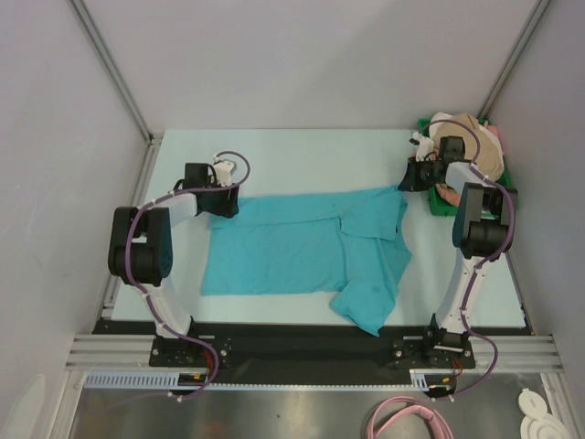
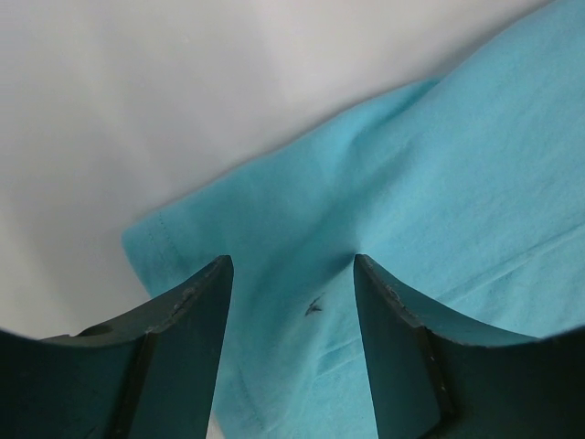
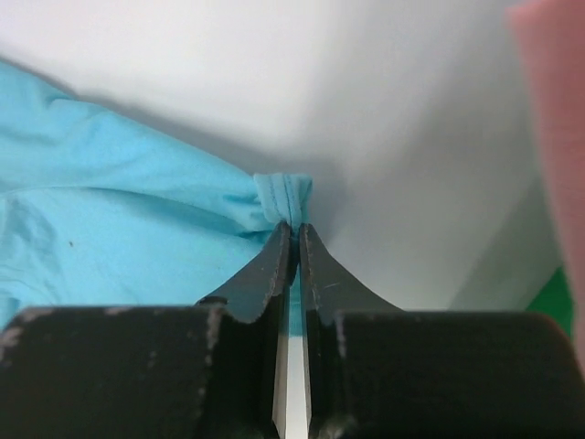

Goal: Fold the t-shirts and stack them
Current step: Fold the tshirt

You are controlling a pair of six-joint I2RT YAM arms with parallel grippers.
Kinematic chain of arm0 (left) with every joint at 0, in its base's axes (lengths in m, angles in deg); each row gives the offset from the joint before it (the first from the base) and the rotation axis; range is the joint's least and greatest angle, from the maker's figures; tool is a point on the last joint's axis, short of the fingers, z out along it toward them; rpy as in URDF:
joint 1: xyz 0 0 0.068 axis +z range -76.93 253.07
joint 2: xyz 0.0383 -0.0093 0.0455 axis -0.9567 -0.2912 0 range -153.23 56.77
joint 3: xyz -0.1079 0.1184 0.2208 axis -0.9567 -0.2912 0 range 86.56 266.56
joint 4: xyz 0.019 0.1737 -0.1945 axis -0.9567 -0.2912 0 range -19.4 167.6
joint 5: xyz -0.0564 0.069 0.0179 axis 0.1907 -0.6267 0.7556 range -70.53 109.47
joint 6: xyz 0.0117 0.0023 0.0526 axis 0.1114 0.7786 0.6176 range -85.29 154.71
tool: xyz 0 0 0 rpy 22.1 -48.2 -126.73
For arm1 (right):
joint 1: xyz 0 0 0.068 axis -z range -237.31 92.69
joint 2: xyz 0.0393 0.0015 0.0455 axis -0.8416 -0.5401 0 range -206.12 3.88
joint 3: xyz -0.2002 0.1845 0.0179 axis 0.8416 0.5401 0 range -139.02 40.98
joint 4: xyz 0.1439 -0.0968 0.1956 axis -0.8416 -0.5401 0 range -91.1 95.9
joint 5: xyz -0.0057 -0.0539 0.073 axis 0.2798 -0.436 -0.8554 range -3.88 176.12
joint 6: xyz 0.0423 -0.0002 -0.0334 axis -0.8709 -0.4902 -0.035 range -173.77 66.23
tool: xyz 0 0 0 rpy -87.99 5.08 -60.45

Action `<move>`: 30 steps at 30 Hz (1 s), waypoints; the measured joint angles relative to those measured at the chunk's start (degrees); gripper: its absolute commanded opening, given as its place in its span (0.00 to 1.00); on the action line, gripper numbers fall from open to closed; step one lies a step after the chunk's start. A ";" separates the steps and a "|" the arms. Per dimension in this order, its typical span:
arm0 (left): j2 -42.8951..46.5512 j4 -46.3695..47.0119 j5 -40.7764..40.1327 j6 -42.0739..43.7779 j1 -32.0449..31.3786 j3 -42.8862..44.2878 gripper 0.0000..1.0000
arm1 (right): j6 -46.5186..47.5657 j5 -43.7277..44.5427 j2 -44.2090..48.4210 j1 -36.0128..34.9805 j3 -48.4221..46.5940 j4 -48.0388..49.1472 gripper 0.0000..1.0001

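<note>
A teal t-shirt lies spread across the middle of the table, its right part folded over and bunched toward the front. My left gripper is at its far left corner, jaws open and straddling the cloth by the hem. My right gripper is at the far right corner, shut on a pinch of the teal hem. Tan, pink and white shirts are piled in the green tray at the back right.
The green tray stands at the table's back right corner, close behind my right arm. A pink cloth edge shows at the right of the right wrist view. Grey walls enclose the table.
</note>
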 measured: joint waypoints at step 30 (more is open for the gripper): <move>-1.68 -2.69 -3.02 -0.44 0.04 2.32 0.61 | 7.13 2.91 13.81 -8.96 13.38 2.36 0.41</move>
